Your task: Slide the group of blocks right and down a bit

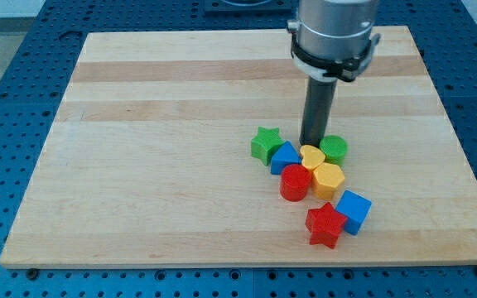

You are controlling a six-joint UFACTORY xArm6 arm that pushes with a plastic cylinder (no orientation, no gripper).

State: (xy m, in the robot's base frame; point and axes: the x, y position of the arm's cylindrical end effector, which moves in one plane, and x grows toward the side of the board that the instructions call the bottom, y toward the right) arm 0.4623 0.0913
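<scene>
Jaws were absent, so nothing was held; my tip [314, 146] sat at the cluster's top edge, between blue block [285, 156] and green block [333, 148], with the group lying below it on the tabletop [156, 165].

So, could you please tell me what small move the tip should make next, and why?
Probably a short push toward the view's bottom and slightly right. My tip sits at the top edge of the cluster, just above the yellow heart, between the blue block and the green round block, so pushing from here should carry the group.
</scene>
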